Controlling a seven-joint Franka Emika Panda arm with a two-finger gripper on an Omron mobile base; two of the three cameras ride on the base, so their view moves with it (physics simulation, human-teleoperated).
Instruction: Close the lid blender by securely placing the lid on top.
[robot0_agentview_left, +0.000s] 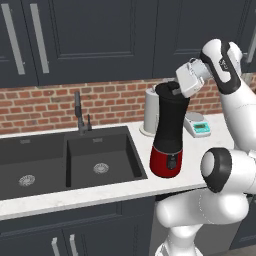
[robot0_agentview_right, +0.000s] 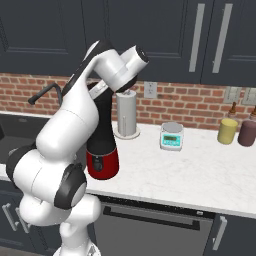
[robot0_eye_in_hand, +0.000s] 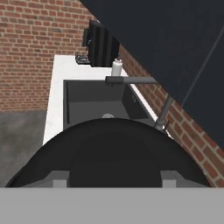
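The blender (robot0_agentview_left: 167, 135) stands on the white counter next to the sink, its matte black jar rising from a glossy red base (robot0_agentview_right: 102, 162). On the jar's rim lies the black round lid (robot0_agentview_left: 168, 88), roughly level. My gripper (robot0_agentview_left: 176, 90) reaches in from the right and is shut on the lid's central knob. The hand view looks across the lid (robot0_eye_in_hand: 113, 148) as a broad black dome, with a fingertip (robot0_eye_in_hand: 61, 179) on each side of the knob. I cannot tell whether the lid is fully seated.
A white paper towel roll (robot0_agentview_left: 150, 112) stands just behind the blender, a grey scale (robot0_agentview_left: 198, 125) to its right. The dark double sink (robot0_agentview_left: 70, 155) and faucet (robot0_agentview_left: 78, 112) lie left. Yellow and dark bottles (robot0_agentview_right: 227, 131) stand far right.
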